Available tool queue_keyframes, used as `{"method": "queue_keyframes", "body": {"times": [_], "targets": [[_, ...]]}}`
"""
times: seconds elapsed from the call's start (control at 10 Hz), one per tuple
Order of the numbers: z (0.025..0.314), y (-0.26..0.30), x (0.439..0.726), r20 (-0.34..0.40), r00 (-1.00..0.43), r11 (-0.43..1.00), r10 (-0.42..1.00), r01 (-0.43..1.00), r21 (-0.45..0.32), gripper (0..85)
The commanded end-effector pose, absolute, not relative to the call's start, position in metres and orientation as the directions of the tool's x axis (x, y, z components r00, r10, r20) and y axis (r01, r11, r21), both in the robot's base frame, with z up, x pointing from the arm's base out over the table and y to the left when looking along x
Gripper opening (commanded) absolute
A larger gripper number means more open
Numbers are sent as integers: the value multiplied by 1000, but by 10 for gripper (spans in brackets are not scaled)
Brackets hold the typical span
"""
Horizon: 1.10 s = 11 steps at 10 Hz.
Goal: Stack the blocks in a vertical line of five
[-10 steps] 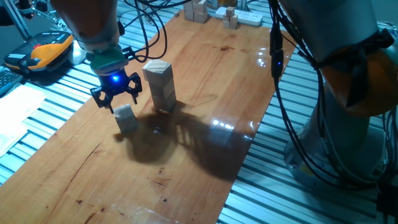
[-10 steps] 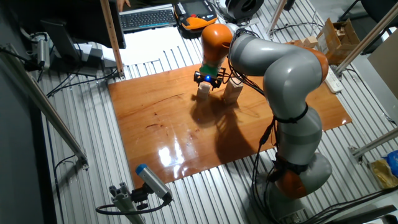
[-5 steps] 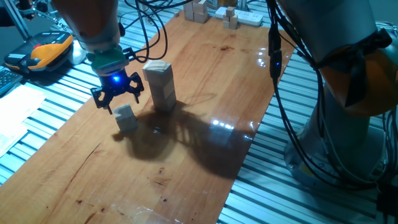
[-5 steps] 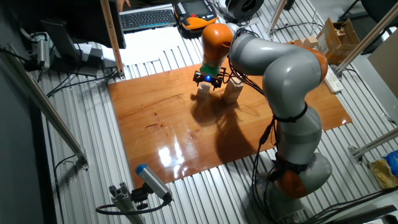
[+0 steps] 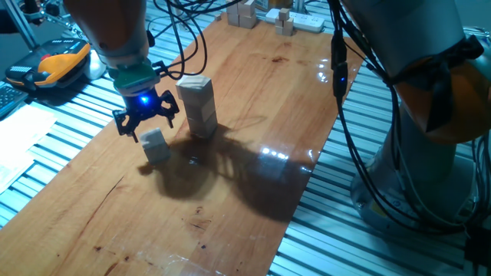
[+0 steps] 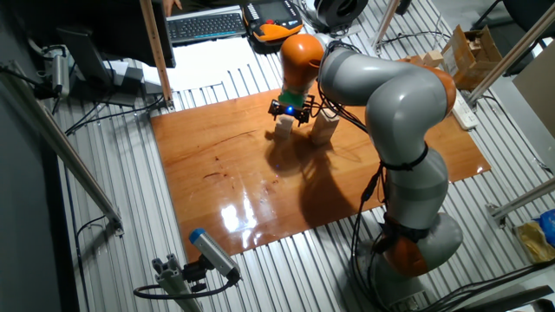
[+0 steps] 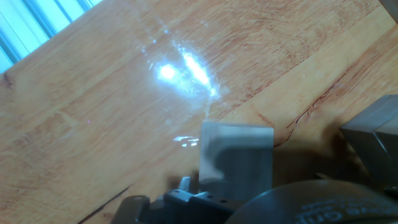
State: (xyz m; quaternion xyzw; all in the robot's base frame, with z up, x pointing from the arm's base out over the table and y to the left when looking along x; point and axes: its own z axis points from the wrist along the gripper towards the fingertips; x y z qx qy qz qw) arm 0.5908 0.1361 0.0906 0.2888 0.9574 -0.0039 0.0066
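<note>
One fixed view shows a single pale wooden block [image 5: 154, 143] sitting on the tabletop [image 5: 253, 115] directly beneath the jaws, which stand spread wide and just above it, holding nothing. The gripper [image 5: 143, 117] glows blue at its centre. Just beside the jaws, on the side toward the far end of the tabletop, rises a stack of blocks [image 5: 197, 106]; how many it holds cannot be told.

In the hand view the block [image 7: 237, 160] sits close under the jaws, and the stack's base [image 7: 374, 140] shows at the edge.

The risks, as I judge them: a descent off-centre could push the block aside instead of straddling it, and with the stack so near, a wide finger or a swing during lifting could knock it over.

No brand, label or writing is legible anywhere except part of the lettering on the gripper.
</note>
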Motion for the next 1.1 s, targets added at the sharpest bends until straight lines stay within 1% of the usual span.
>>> {"method": "queue_keyframes", "body": {"times": [0.0,0.5,1.0], "targets": [[89,137,590,-17,-833,833,552,553,-7,850],[88,136,589,-16,-833,833,552,553,0,850],[88,136,589,-29,-830,830,557,558,-11,850]]}}
